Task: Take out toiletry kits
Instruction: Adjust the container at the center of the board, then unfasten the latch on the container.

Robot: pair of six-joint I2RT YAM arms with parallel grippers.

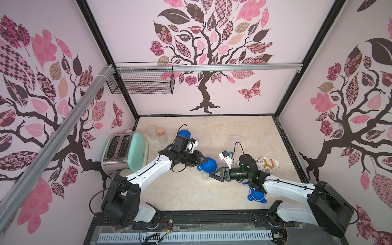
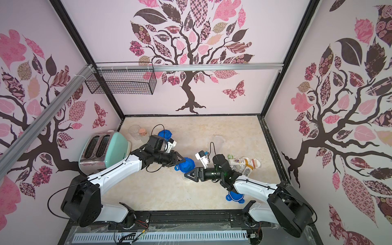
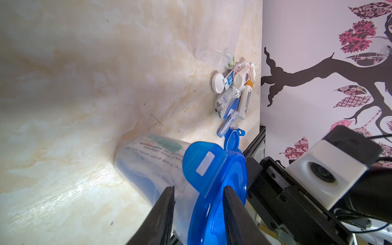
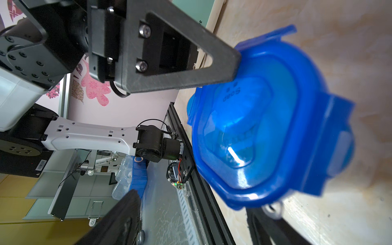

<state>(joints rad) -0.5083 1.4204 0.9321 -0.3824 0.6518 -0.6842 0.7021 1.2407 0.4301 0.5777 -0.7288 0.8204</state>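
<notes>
**rigwatcher:** so where's the kit stuff sitting right now?

**me:** Most of it's in a heap on the glossy marbled beige table, right side, next to my right arm. That's the toiletry kits: smooth white bottles with orange-yellow caps, squashy little tubes, flat round tubs, a blue toothbrush and crinkly clear wrap, all touching.

**rigwatcher:** and the pincers?

**me:** My left pincer is released. Its matte black jaws are parted either side of a flipped-out clip flap on the tall clear plastic canister with the glossy blue lid. Blue and white shapes show through the wall, too blurry to name. My right pincer sits at the canister's lid rim with its jaws wide, and I can't tell if it's squeezing.
</notes>
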